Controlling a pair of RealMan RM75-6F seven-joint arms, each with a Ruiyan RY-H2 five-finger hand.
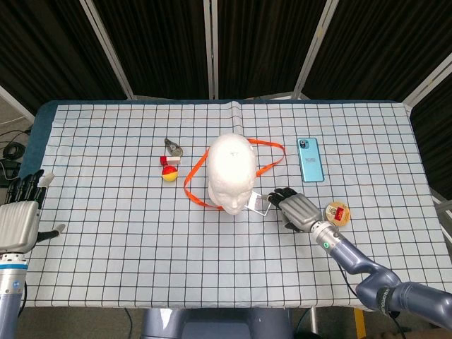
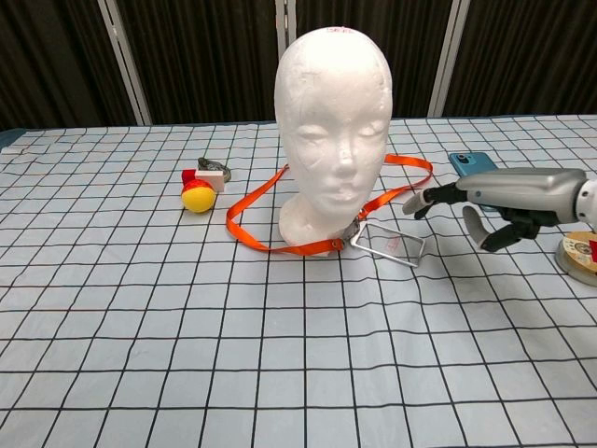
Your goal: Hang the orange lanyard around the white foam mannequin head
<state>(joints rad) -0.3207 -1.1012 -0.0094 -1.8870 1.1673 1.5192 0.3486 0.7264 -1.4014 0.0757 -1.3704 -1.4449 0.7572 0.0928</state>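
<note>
Grey and black, my right hand [image 1: 296, 209] hovers low over the checked tabletop [image 1: 141, 233], a little toward its right edge from the middle, fingers apart and holding nothing. I keep it flat, palm down, fingertips aimed at the clear badge holder [image 1: 260, 203] just ahead of them; from the chest view the hand [image 2: 504, 198] hangs above the cloth without touching it, thumb dropped below the palm. I judge this as a reach for the badge end, the easiest part to grasp, since the strap itself lies flat on the cloth.

The orange lanyard [image 1: 194, 185] lies on the tabletop in a loop round the base of the white foam mannequin head [image 1: 232, 169], which stands upright near the middle. So the strap circles the foot of the head but is not hung on it; it must be lifted over the crown, and that is not yet done.

Toward the right edge, a blue phone [image 1: 309, 159] lies beyond my hand and a small round tin [image 1: 337, 213] sits just beside my wrist. Left of the head sit a yellow and red ball [image 1: 169, 174] and a small metal clip [image 1: 172, 147].

My left hand [image 1: 21, 219] waits off the left edge, fingers spread, holding nothing
</note>
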